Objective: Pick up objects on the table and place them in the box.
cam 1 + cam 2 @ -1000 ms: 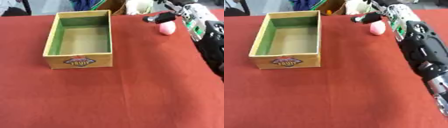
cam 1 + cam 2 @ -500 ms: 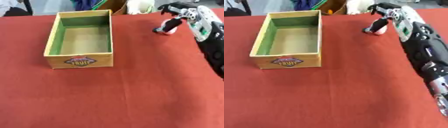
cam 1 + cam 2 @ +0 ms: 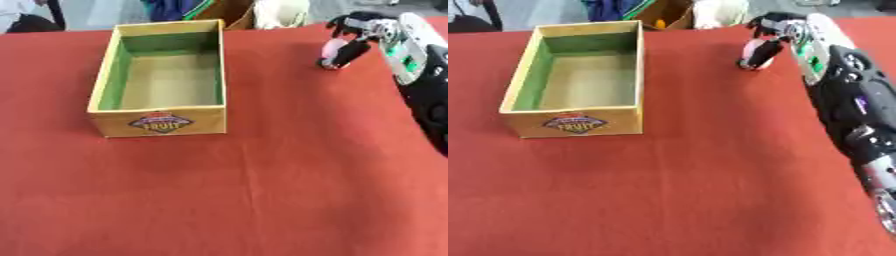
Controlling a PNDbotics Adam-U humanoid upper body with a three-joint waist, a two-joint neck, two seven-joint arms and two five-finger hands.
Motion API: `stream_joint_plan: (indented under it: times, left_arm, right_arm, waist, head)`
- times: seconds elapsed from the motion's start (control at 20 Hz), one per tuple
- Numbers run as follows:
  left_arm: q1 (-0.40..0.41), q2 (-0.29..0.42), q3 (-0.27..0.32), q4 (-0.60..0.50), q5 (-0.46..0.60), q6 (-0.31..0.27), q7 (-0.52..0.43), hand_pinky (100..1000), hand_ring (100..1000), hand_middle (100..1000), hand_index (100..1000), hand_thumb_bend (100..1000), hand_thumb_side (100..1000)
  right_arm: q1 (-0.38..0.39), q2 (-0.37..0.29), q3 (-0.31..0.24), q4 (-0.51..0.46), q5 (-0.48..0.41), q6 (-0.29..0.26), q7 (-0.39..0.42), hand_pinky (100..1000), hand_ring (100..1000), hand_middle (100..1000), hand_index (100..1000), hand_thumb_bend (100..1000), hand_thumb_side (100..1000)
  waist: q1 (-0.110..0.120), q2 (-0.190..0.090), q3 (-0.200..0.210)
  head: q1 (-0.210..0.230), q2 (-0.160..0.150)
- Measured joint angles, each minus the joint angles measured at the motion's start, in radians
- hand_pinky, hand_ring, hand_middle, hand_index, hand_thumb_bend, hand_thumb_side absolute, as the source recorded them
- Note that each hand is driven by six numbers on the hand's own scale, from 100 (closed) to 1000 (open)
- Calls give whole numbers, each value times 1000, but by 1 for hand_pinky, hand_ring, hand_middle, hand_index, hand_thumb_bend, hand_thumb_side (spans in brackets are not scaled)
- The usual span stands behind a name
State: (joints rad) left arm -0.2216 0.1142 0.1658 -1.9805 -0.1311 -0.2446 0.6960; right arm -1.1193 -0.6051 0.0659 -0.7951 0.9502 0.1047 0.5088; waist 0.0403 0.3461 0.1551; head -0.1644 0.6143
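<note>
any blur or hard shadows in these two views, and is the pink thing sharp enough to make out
Left eye view: soft all over, with the right hand and the pink object smeared. Right eye view: even, flat light, only a faint shadow inside the box; the pink object stays an unidentifiable blob.

Bright, even light w/ no glare on the red table (image 3: pixel 262 200). The box (image 3: pixel 162 122) is the sharpest thing, though its label is still soft; its near wall throws a faint shadow toward the viewer, and its inside far wall is darker. Right of the box, the right hand (image 3: pixel 765 35) is smeared w/ blur. Stuff beyond the box's far edge is out of focus.
</note>
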Motion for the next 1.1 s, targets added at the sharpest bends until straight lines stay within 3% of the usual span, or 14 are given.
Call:
stream_joint_plan:
  times: [0.65,1.1]
  left_arm:
    - [0,0,-1,0,6,3,-4,614,508,463,638,100,688]
    - [-6,-1,-3,0,11,1,-7,615,507,462,637,100,689]
  right_arm:
    - [10,-16,-11,10,53,36,-59,827,932,840,993,364,374]
    - [12,-17,-29,25,60,78,-97,811,915,779,927,286,403]
  waist:
    - [-5,21,13]
    - [-2,33,25]
  head:
    - [-5,-15]
    - [-22,-27]
